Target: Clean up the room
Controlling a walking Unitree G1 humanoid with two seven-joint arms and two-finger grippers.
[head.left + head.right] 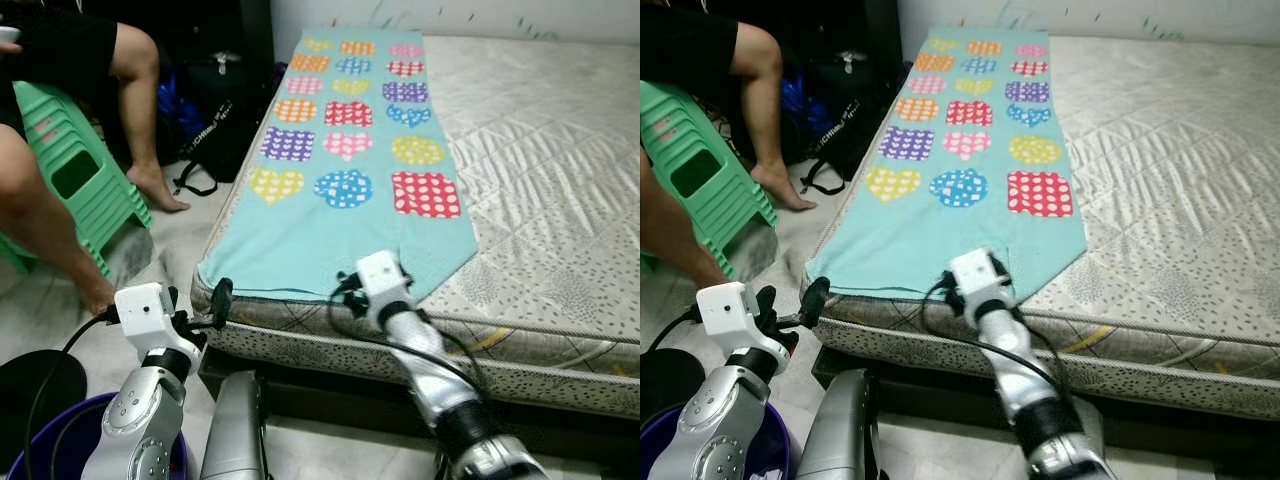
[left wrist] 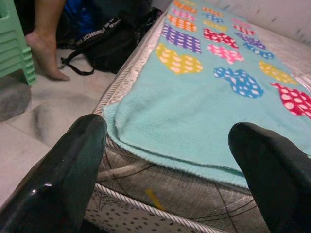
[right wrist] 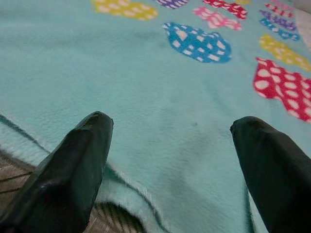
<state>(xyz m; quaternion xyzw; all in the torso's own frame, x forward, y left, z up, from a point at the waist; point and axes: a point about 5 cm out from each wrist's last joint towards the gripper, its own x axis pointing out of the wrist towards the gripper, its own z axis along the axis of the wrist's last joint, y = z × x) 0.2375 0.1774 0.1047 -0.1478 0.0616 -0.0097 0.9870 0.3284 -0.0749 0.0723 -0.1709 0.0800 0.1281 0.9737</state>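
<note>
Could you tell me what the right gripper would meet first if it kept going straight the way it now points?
Most likely the teal blanket: the open right gripper sits at its near hem on the mattress, pointing along the cloth toward the blue heart patch. Its height above the cloth is unclear.

Black bag (image 1: 215,135) on floor beside bed: white lettering along its strap, too small and blurred to read (left wrist view likewise). No other text legible.
</note>
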